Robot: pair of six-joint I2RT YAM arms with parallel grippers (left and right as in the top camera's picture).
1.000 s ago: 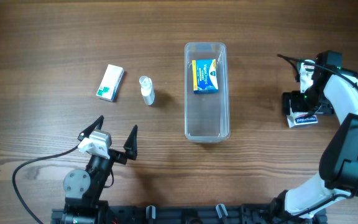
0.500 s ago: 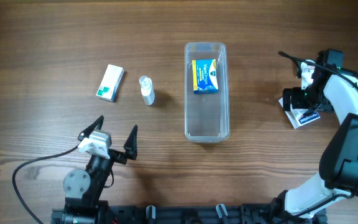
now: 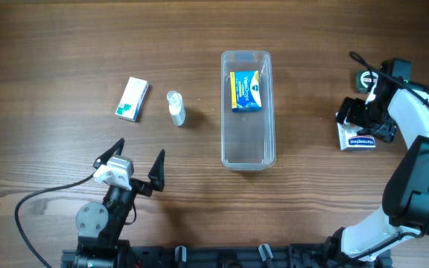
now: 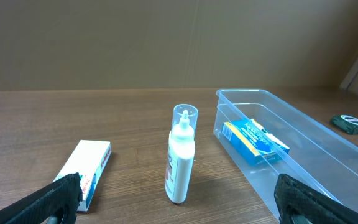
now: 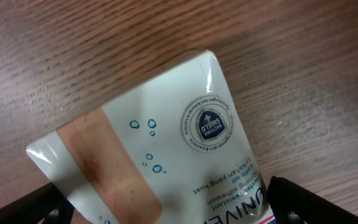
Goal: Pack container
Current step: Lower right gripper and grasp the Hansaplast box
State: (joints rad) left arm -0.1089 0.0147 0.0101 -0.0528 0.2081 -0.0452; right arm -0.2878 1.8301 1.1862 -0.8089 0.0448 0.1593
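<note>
The table (image 3: 51,45) is brown wood-grain board, and in the left wrist view a plain tan wall rises behind its far edge. On and over it are two arms, one container, three small boxes, one bottle and one dark green packet.

Nearest the base, at about 7 o'clock from the table's middle, the left gripper (image 3: 141,146) hangs over bare wood. Its two dark fingers are splayed wide with nothing between them.

Further out, the container (image 3: 248,145) lies just right of centre, its long axis running from 6 to 12 o'clock. It is clear plastic, long and narrow, with rounded corners and a thicker rim, and the wood grain shows through its floor. Its near half is bare. In its far half a blue and yellow box (image 3: 246,91) lies flat.

At 9 o'clock from the container, near it but apart, a white bottle (image 3: 176,109) with a clear cap stands upright. Further toward 9 o'clock a white and green box (image 3: 132,99) lies flat.

At 3 o'clock from the container and well apart, the right gripper (image 5: 169,199) has its jaws spread wide astride a white plaster box (image 3: 358,141) lying flat on the wood. Whether its fingers touch the box's sides cannot be told. At 12 o'clock from that box, farthest out, lies the dark green packet (image 3: 363,77).
</note>
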